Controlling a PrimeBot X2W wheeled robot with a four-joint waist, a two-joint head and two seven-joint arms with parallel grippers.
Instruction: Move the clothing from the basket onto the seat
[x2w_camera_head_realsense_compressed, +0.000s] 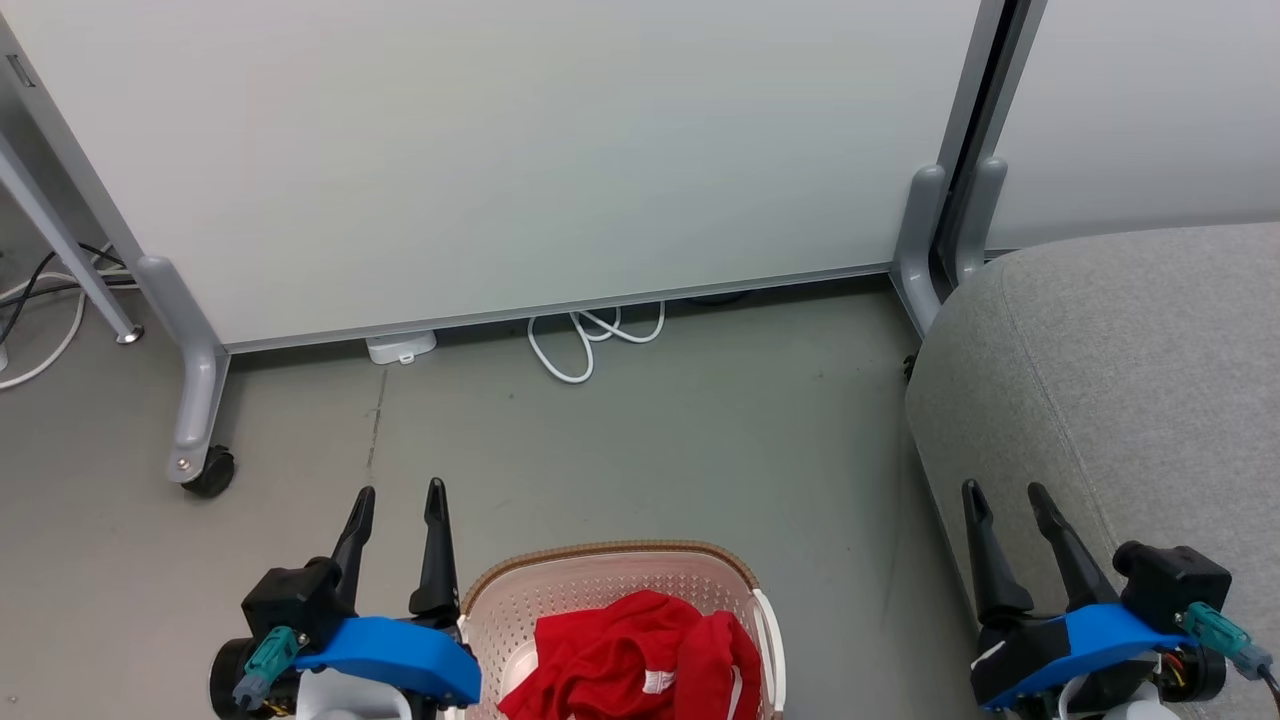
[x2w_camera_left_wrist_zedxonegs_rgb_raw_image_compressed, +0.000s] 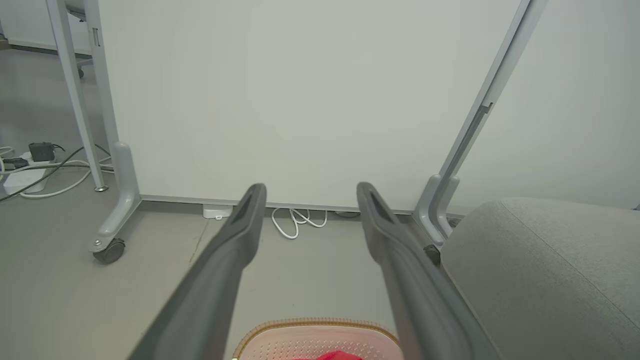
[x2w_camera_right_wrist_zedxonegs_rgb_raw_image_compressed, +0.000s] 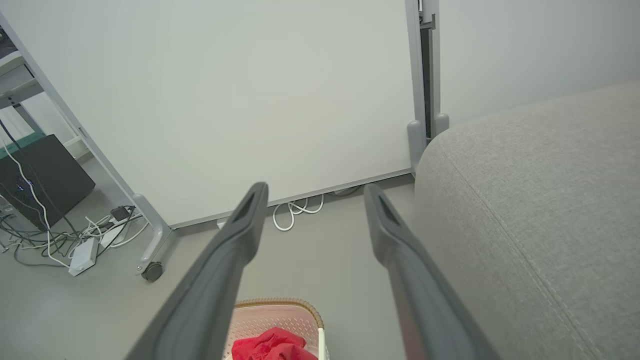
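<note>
Head: bright red fabric clothing (x2w_camera_head_realsense_compressed: 630, 650) with white trim lies bunched in the cream perforated plastic basket (x2w_camera_head_realsense_compressed: 610, 550), which stands on the floor (x2w_camera_head_realsense_compressed: 640, 430). The left gripper (x2w_camera_head_realsense_compressed: 400, 490) and right gripper (x2w_camera_head_realsense_compressed: 1003, 490) are both spread and empty. The large grey upholstered seat (x2w_camera_head_realsense_compressed: 1130, 380) is to the right.
Left wrist: fingers apart above the basket rim.
Right wrist: fingers apart, seat alongside.

left gripper (x2w_camera_head_realsense_compressed: 400, 489) splayed, right gripper (x2w_camera_head_realsense_compressed: 1003, 489) likewise, empty
</note>
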